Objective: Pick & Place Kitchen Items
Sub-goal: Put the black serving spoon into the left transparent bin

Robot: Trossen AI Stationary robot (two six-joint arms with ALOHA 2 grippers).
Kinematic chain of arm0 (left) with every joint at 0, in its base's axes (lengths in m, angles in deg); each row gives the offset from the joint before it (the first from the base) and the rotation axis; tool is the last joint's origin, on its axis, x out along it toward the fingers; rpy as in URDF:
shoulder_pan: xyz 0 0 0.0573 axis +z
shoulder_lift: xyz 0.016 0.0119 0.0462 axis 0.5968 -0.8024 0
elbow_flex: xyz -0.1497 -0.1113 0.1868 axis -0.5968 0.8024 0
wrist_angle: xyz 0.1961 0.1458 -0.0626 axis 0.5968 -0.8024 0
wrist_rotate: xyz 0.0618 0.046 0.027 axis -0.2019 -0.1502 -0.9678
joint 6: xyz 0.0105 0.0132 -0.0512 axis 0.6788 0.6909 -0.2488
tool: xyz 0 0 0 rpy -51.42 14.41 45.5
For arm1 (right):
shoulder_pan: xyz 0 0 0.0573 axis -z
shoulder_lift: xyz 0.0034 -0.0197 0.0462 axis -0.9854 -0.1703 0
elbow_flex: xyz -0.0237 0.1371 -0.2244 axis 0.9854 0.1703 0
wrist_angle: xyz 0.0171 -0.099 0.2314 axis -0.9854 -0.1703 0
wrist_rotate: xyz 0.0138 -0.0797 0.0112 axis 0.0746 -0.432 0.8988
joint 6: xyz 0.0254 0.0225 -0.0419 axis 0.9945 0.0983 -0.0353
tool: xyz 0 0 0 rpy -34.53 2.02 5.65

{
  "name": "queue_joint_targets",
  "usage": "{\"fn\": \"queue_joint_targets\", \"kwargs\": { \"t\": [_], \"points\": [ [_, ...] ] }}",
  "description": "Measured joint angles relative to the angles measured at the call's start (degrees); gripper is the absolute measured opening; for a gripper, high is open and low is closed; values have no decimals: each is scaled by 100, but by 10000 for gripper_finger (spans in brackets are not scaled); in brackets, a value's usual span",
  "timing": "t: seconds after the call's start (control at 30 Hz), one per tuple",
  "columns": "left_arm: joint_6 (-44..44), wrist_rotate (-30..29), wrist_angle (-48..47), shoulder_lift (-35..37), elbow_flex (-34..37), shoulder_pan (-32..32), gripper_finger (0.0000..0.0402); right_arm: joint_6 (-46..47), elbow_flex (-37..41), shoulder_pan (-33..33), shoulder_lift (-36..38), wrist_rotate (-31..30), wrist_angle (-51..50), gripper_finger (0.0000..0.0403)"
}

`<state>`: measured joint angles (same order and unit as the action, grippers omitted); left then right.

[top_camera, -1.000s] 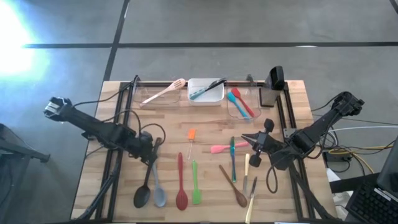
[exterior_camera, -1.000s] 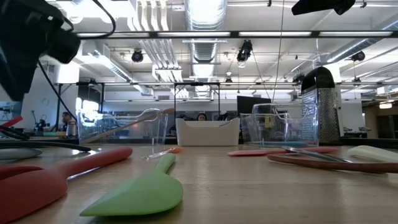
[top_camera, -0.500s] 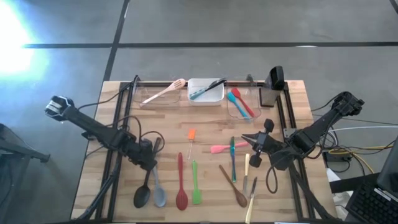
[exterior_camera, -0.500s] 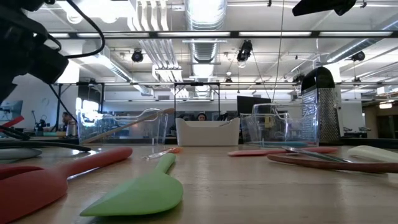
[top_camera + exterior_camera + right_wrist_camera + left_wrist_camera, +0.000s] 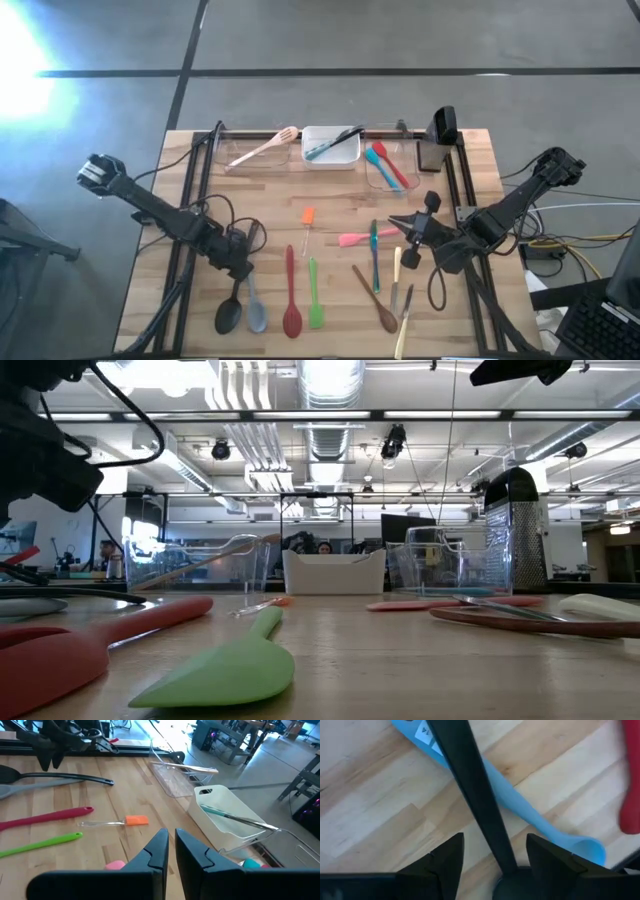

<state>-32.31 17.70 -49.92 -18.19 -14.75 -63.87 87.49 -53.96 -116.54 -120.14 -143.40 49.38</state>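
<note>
My left gripper (image 5: pixel 240 268) is open, low over the table. In the left wrist view its fingers (image 5: pixel 447 860) stand on either side of the black spoon's handle (image 5: pixel 480 800), with a gap on each side. The black spoon (image 5: pixel 229 314) lies on the table beside a grey-blue spoon (image 5: pixel 256 316), whose handle (image 5: pixel 520 810) passes under it. A red spoon (image 5: pixel 292 318) and a green spatula (image 5: pixel 315 300) lie to their right. My right gripper (image 5: pixel 397 222) is shut and empty, held above the pink spatula (image 5: pixel 355 238).
An orange spatula (image 5: pixel 307 216), a teal one (image 5: pixel 374 255), a wooden spoon (image 5: pixel 375 300) and cream-handled cutlery (image 5: pixel 397 265) lie mid-table. At the far edge stand a clear tub with a wooden spoon (image 5: pixel 262 150), a white tub (image 5: pixel 331 147), another clear tub (image 5: pixel 388 167) and a grater (image 5: pixel 440 135).
My left gripper has gone toward the table's near edge and down, closing in on the black spoon's handle. The utensils lie where they were.
</note>
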Motion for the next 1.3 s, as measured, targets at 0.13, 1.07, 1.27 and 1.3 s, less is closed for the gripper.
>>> {"fn": "queue_joint_targets", "kwargs": {
  "t": [0.13,1.07,1.27,1.3],
  "points": [
    [14,-102,36,-266,7,0,230,0,2,-1,0,0,1,27],
    [452,145,259,-1088,0,0,74,153,227,3,-4,-44,11,27],
    [430,25,-522,-554,-92,0,74,151,229,3,-4,-46,13,27],
    [398,-40,-707,-420,-173,0,74,151,229,3,-4,-46,9,27]
  ]
}}
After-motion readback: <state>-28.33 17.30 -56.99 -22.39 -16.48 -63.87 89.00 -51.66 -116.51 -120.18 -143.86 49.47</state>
